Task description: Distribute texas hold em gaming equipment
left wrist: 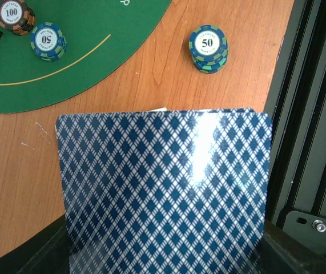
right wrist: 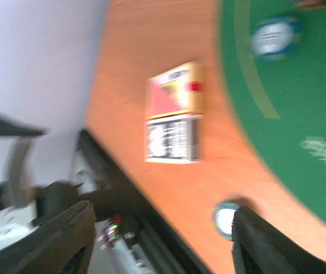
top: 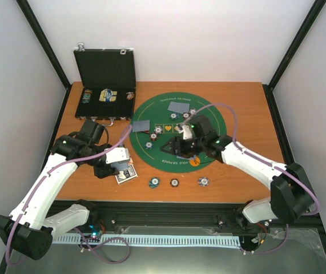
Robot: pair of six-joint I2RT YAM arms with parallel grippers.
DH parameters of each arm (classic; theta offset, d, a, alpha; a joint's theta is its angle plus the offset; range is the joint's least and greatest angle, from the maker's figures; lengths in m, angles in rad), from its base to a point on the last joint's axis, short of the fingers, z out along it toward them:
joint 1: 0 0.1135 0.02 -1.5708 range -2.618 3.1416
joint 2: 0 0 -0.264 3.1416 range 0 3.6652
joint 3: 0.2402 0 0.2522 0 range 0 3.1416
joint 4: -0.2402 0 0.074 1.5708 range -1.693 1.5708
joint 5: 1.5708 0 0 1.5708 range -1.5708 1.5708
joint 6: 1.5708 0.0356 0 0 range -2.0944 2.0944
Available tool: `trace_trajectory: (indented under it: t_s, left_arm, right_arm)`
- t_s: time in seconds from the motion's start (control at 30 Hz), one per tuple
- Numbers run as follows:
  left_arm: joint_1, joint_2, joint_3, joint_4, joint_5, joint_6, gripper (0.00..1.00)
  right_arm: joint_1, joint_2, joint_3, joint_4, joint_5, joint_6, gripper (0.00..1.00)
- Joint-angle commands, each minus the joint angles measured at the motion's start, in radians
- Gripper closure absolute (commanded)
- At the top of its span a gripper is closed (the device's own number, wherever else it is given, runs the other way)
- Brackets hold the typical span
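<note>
A blue diamond-backed playing card (left wrist: 163, 188) fills the lower left wrist view, and my left gripper (top: 119, 160) holds it; the card hides the fingers. That gripper hangs over the wood left of the green mat (top: 208, 123). Three more cards (top: 179, 107) (top: 141, 126) lie face down on the mat among several striped chips (top: 158, 130). Three chip stacks (top: 154, 182) (top: 174, 182) (top: 204, 181) sit on the wood near the front. My right gripper (top: 171, 147) (right wrist: 163, 245) is open and empty over the mat's near part. An orange disc (top: 194, 161) lies on the mat beside it.
A red-and-white card box (top: 127, 173) (right wrist: 174, 114) lies on the wood under the left gripper. The black hinged case (top: 107, 71) stands open at the back left with items inside. The table's black front rail (left wrist: 311, 114) runs close by. The right wrist view is motion-blurred.
</note>
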Motion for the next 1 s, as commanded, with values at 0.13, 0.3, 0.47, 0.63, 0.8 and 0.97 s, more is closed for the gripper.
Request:
trace_trajectory:
  t_s: [0.13,0.3,0.47,0.63,0.8,0.97]
  left_arm:
    - [0.001,-0.004,0.038,-0.003,0.024,-0.004,0.85]
    - [0.001,0.003,0.046,-0.002,0.032,-0.014,0.85]
    - [0.001,0.007,0.057,-0.006,0.042,-0.018,0.85]
    - [0.001,0.005,0.059,-0.009,0.042,-0.017,0.85]
    - [0.001,-0.001,0.056,-0.009,0.042,-0.016,0.85]
    - [0.001,-0.002,0.062,-0.014,0.041,-0.014,0.85]
  right_arm:
    - [0.199,0.049,0.009,0.491,-0.199,0.298,0.29]
    - [0.262,0.126,0.031,0.572,-0.186,0.342,0.29]
    - [0.317,0.199,0.074,0.609,-0.181,0.361,0.30]
    - [0.357,0.264,0.117,0.653,-0.185,0.388,0.32]
    - [0.386,0.327,0.148,0.703,-0.192,0.428,0.33]
    - [0.401,0.403,0.181,0.772,-0.202,0.479,0.37]
